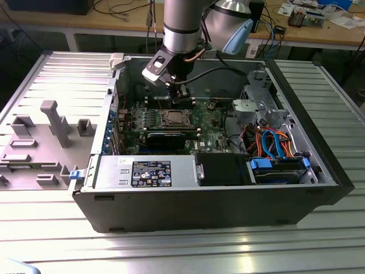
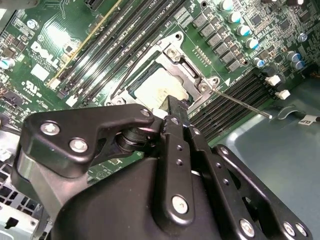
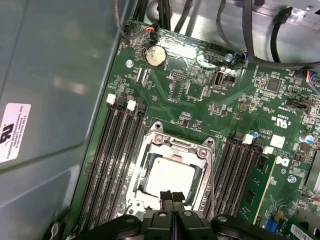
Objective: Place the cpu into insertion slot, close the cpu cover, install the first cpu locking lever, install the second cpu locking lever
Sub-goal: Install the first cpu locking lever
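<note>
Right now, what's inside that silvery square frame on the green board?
The cpu sits there, its pale metal top showing through the cut-out of the cpu cover. Anything beneath the chip is covered, and the gripper hides one edge.

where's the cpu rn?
The cpu sits in the slot mid-board in the first wrist view, between two memory banks, gripper at its edge.

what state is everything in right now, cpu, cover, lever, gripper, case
cpu cover: down, lying flat around the chip
cpu: seated flat inside the cover's cut-out
locking lever: unlatched, angled out away from the cover
gripper: shut, fingertips together at the cover's edge
computer case: open, side panel off
</note>
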You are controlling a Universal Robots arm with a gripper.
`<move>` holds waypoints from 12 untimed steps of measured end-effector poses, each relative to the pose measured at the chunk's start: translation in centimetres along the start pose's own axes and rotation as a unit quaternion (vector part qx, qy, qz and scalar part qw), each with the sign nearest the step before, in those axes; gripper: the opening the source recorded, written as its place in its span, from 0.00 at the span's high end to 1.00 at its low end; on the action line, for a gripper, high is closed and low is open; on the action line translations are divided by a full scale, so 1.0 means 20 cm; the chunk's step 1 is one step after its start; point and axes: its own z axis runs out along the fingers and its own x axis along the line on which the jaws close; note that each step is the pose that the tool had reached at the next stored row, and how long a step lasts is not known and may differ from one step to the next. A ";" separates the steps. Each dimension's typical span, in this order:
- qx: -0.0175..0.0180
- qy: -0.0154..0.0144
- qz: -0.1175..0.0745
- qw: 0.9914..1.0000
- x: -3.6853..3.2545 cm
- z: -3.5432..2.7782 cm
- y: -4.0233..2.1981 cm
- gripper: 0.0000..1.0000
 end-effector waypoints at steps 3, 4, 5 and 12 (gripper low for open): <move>0.000 0.000 -0.010 1.000 0.000 0.000 0.000 0.89; 0.000 0.000 -0.014 1.000 0.000 0.000 0.000 0.89; 0.000 0.000 -0.016 1.000 0.000 0.000 0.000 0.89; 0.000 -0.001 -0.038 0.999 0.000 0.000 0.000 0.89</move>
